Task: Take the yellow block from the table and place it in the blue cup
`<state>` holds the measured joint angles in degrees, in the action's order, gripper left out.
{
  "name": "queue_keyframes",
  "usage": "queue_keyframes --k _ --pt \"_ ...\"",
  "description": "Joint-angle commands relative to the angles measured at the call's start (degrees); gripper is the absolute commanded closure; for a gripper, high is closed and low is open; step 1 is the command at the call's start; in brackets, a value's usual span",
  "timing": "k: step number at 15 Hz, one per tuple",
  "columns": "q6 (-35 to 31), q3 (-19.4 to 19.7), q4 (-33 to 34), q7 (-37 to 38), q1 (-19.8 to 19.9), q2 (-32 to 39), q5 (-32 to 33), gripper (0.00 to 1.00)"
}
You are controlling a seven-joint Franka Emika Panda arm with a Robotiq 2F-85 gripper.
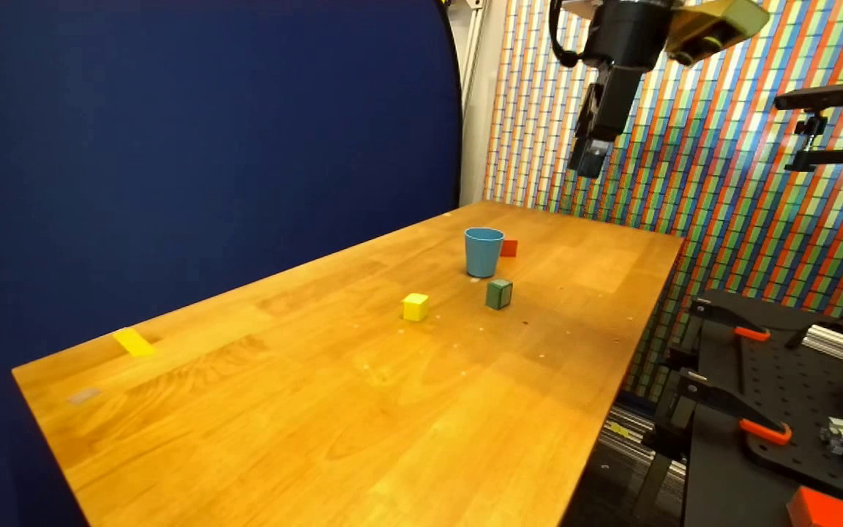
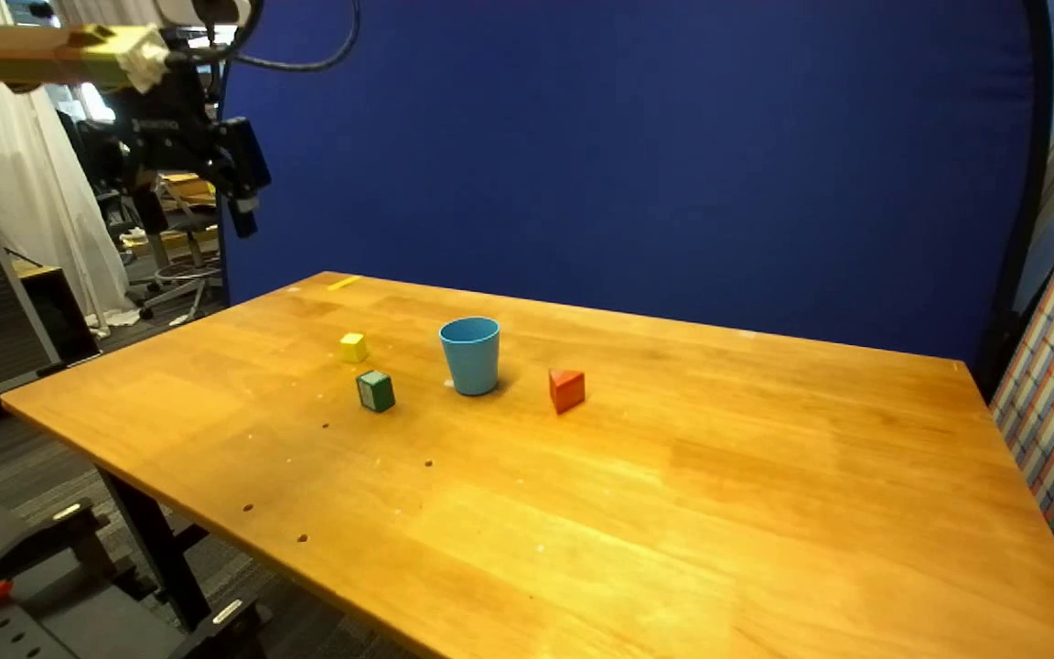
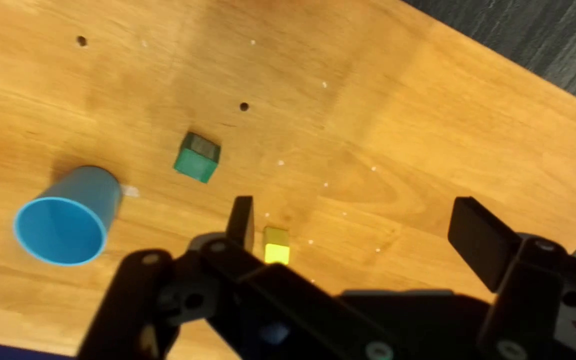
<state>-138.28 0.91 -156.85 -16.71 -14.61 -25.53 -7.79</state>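
In an exterior view, yellow block sits on the desk, near the blue cup. In an exterior view, the hand hangs well above, fingers apart, nothing held. In the wrist view, yellow block shows between them, nearer the cup-side one, so likely shift cupward, then down.

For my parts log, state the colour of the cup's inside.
Bright blue; the cup's inside shows best in the wrist view.

Gripper black, faint lettering, grey screws, blocky fingers; above gripper: gold box, black looping cable, white link.
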Motion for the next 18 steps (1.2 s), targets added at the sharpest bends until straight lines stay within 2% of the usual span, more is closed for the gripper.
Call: queue_keyframes --k 1,5,9,12,15,18 --pt "-2.39 1.13 7.61 -7.26 -3.07 14.73 -5.74 0.0" --pt "-3.21 -3.19 16.79 -4.37 -0.01 29.0 -3.02 0.0" --pt "-6.96 -6.14 28.47 0.79 1.97 43.39 2.85 0.0" --pt "-7.98 -5.57 38.08 6.31 1.85 53.55 8.44 0.0" --pt "-7.45 -2.92 47.73 12.93 0.01 62.2 14.48 0.0" --pt "-6.46 -3.68 53.94 14.42 1.03 67.59 14.51 0.0"
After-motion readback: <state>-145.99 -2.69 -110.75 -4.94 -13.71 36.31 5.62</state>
